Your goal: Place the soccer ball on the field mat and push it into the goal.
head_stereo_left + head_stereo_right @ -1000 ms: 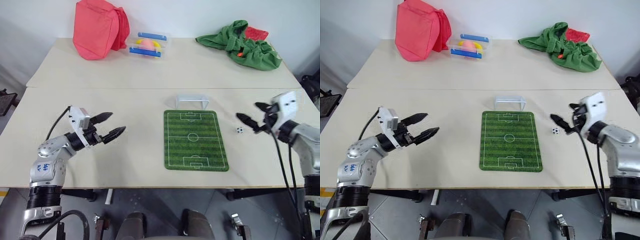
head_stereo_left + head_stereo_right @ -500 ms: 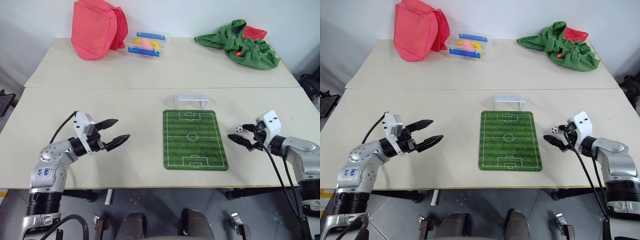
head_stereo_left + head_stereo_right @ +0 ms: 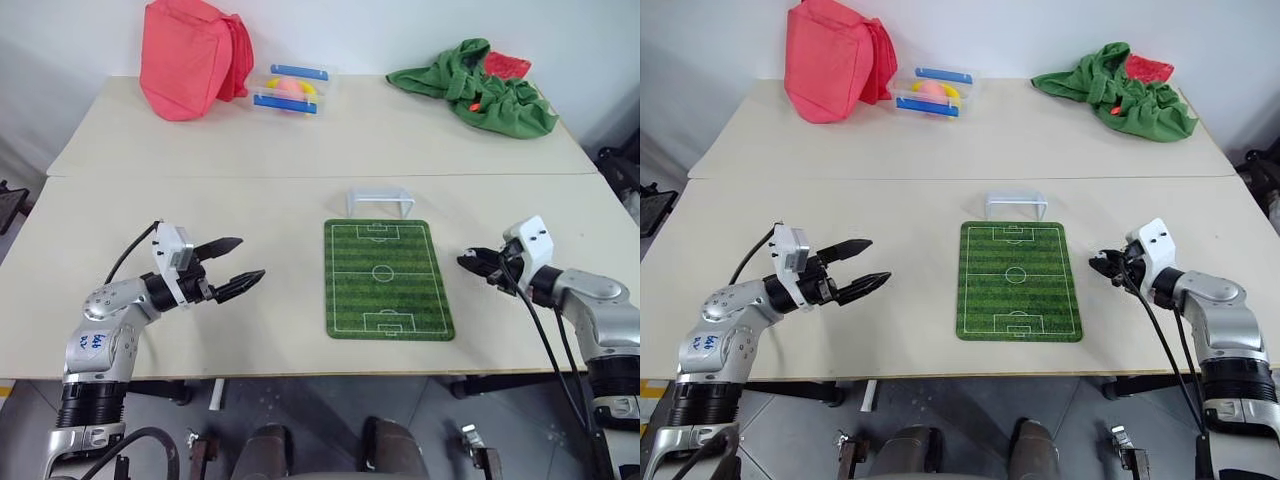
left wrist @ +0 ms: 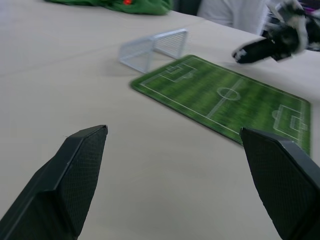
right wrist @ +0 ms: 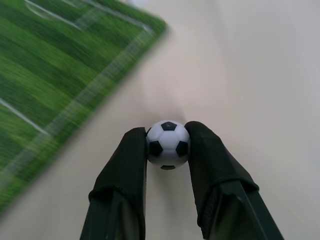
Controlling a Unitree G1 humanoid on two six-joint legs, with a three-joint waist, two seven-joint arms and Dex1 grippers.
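Ball gripped, not yet on the mat
Right end effector (image 5: 167, 145) pinches the soccer ball (image 5: 168, 144) beside the field mat (image 3: 387, 279); left end effector (image 3: 240, 265) gapes empty; placing and the goal (image 3: 379, 201) push remain.

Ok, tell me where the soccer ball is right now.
The soccer ball sits pinched between the right claw's two fingers, just above the tabletop, off the field mat's right edge.

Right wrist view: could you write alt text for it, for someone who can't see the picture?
Two black fingers of the right gripper pinch a tiny black-and-white soccer ball between their tips, over a pale table. A corner of the striped green field mat with white lines lies just beyond, blurred.
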